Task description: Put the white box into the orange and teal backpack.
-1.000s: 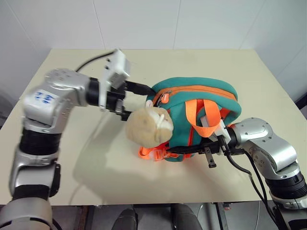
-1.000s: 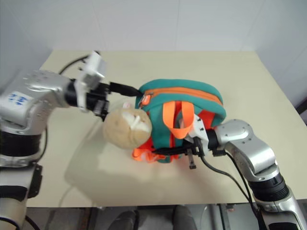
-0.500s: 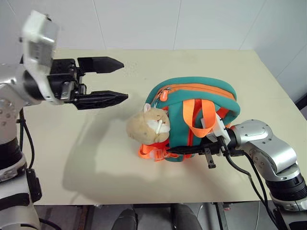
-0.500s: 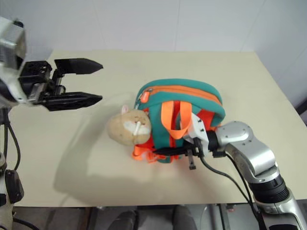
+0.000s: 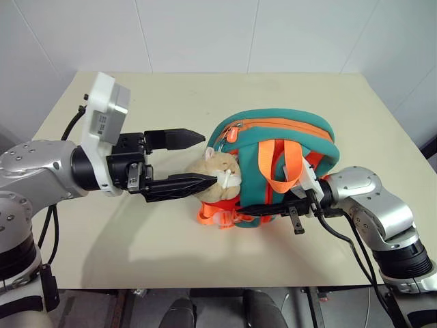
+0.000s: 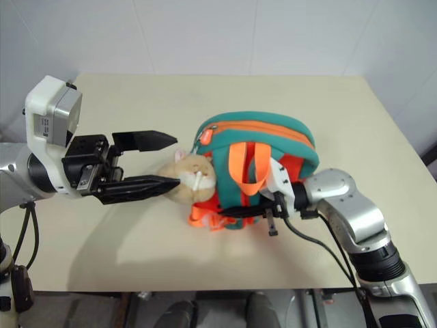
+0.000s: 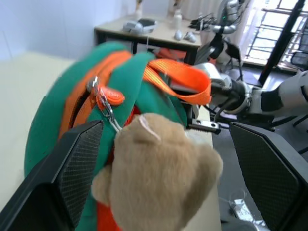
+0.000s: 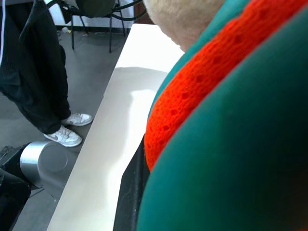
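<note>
**A:** Where is the orange and teal backpack sitting for you?

**B:** It is lying on the beige table, a little toward 3 o'clock from the middle. Its zipped top is facing 12 o'clock, and its orange handle loop is hanging down the front. The tan plush toy is resting against its 9 o'clock side, with the orange straps bunching just below it.

**A:** And what is your left gripper doing?

**B:** You are holding it level, coming in from 9 o'clock and pointing toward 3 o'clock. Its jaws are standing spread wide and are gripping nothing. The near finger's tip is reaching the plush toy's face, and the far finger is hovering just short of the orange zipper pull. In the left wrist view the toy is sitting between the two black fingers, ahead of them.

**A:** And the right one?

**B:** Your right gripper is lying along the backpack's 6 o'clock edge and pointing toward 9 o'clock. Its jaws are nearly together, pinching the bag's lower rim.

**A:** Is anything else showing?

**B:** A person in dark trousers and white shoes is standing on the floor beside the table.
</note>
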Available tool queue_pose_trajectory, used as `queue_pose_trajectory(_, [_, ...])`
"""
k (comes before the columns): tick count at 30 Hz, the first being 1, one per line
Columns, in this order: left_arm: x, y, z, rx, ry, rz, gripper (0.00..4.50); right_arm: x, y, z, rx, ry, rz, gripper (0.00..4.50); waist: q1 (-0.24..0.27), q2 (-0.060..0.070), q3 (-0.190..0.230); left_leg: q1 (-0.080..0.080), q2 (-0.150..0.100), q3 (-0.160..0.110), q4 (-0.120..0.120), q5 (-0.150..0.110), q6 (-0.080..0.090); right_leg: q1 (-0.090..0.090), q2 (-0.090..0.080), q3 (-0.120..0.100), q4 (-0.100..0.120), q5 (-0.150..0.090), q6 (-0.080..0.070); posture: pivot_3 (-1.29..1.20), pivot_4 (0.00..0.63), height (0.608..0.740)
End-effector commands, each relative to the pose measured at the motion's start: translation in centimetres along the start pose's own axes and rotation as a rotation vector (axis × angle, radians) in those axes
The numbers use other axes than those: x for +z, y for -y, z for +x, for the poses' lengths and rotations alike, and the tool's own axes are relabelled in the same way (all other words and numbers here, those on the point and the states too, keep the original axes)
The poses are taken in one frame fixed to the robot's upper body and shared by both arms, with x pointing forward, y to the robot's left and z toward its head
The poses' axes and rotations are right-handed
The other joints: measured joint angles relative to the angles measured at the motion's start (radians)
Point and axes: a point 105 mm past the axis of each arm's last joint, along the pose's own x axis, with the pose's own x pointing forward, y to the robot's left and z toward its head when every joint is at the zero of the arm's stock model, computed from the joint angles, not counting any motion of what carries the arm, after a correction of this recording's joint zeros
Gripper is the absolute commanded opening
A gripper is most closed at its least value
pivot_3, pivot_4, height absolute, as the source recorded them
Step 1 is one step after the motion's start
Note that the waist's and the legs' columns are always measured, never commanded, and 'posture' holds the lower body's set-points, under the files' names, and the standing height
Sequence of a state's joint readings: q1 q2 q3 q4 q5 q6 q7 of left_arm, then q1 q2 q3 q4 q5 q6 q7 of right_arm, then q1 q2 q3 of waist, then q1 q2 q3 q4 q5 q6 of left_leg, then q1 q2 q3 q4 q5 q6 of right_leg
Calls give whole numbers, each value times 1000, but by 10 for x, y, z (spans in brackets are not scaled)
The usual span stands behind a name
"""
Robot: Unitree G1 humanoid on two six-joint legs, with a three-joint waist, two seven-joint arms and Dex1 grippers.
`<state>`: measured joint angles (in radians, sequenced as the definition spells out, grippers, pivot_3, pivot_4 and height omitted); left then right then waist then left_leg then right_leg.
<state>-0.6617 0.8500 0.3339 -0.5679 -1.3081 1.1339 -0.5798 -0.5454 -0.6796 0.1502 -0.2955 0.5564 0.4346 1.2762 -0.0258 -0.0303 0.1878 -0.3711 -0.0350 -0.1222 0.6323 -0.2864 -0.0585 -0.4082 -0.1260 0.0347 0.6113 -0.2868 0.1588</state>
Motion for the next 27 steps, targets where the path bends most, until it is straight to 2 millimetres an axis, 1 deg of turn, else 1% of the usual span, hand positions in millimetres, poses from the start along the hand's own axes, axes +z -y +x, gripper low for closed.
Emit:
queue_pose_trajectory(1, [-7,9,3,-16,-66,-1,4476,5,3,1,8,6,-42,544,0,0,0,0,0,0,0,0,-1,0,0,0,0,0,0,0,150,740])
queue_pose_trajectory(5, [-18,4,4,17,-125,-34,4476,4,5,2,9,7,-45,544,-2,0,0,0,0,1,-1,1,-2,0,0,1,-1,0,0,0,150,740])
queue_pose_trajectory(10, [-21,4,6,7,-133,-47,4476,4,6,5,8,9,-49,544,-1,0,0,0,0,1,-1,1,-2,0,0,1,-1,0,0,0,150,740])
queue_pose_trajectory(12, [-26,3,7,5,-167,-63,4476,5,6,5,6,12,-51,544,-1,0,0,0,0,1,-1,1,-2,0,0,1,-1,0,0,0,150,740])
queue_pose_trajectory(16, [-37,-4,9,41,-238,-58,3618,6,6,6,3,16,-53,544,-1,0,0,0,0,1,-1,1,-2,0,1,1,-1,0,0,0,150,740])
queue_pose_trajectory(18, [-38,-4,11,35,-244,-52,2953,6,7,6,3,17,-55,544,-2,0,0,0,0,1,-1,1,-2,0,1,1,-1,0,0,0,150,740])
queue_pose_trajectory(21, [-35,-6,16,29,-228,-29,2077,6,7,6,2,18,-57,544,-1,0,0,0,0,1,-1,1,-2,0,1,1,-1,0,0,0,150,740])
queue_pose_trajectory(22, [-32,-6,16,25,-220,-22,1896,6,7,6,2,18,-57,544,-1,0,0,0,0,1,-1,1,-2,0,1,1,-1,0,0,0,150,740])
queue_pose_trajectory(23, [-30,-6,17,22,-213,-17,1615,6,7,6,2,18,-57,544,-1,0,0,0,0,1,-1,1,-2,0,1,1,-1,0,0,0,150,740])
queue_pose_trajectory(24, [-29,-6,17,20,-209,-15,1401,6,7,6,1,18,-57,544,-1,0,0,0,0,1,-2,1,-2,0,1,1,-2,0,0,0,150,740])
queue_pose_trajectory(27, [-14,-5,17,-2,-134,-19,880,6,7,5,0,16,-59,544,-1,0,0,0,0,1,-2,1,-2,0,1,1,-2,0,0,0,150,740])
